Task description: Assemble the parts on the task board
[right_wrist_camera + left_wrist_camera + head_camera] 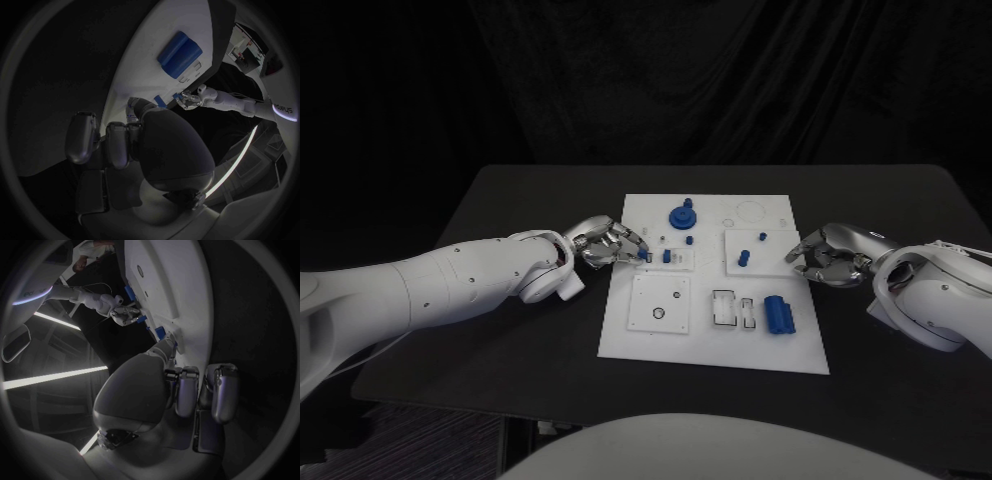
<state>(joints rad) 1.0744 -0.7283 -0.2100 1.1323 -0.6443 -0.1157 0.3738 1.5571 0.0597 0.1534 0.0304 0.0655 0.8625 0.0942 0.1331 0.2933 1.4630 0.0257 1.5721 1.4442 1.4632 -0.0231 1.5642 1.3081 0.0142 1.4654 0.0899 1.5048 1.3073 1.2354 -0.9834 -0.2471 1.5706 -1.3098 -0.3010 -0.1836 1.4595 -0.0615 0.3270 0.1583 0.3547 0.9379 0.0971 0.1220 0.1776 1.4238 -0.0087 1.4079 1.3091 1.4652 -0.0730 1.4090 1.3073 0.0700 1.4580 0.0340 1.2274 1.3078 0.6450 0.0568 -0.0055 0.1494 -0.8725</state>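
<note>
At frame centre in the head view, task board (711, 340) flat on the black table (516, 200), blue parts scattered over it. Left hand (606, 243) at the board's left edge, fingertips right beside two small blue pegs (661, 257) — whether pinching one or only touching, cannot tell. Right hand (828, 256) at the board's right edge, fingers curled, grasp hidden. Blue double cylinder (780, 314) lower, near that hand; blue knob (684, 215) toward the top.
</note>
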